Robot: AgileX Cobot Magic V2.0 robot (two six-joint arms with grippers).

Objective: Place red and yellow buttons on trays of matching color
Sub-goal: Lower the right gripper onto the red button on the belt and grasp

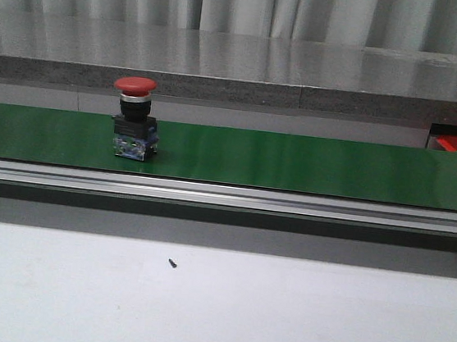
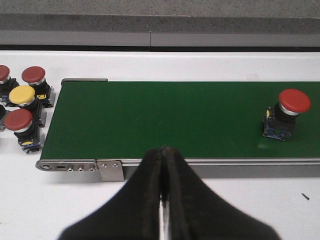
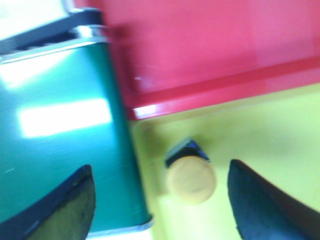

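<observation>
Hovering over the yellow tray (image 3: 260,135), right gripper (image 3: 160,200) spread wide, yellow button (image 3: 190,179) resting released inside. Left gripper (image 2: 163,165) clenched, empty. Red button (image 1: 134,119) upright on green belt (image 1: 312,164); likely next pickup for red tray (image 3: 200,45).

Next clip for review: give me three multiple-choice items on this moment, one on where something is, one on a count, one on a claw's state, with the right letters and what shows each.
1. Where does the yellow button under the right claw sit?
A. on the yellow tray
B. on the red tray
C. on the green belt

2. How many buttons stand on the green belt?
A. none
B. one
C. three

3. How is the left claw?
A. wide open
B. shut on a button
C. shut, holding nothing

Answers:
1 A: the yellow button rests on the yellow tray, beside the red tray.
2 B: only one red button stands on the green belt.
3 C: the left claw has its fingers pressed together, nothing between them.
</observation>
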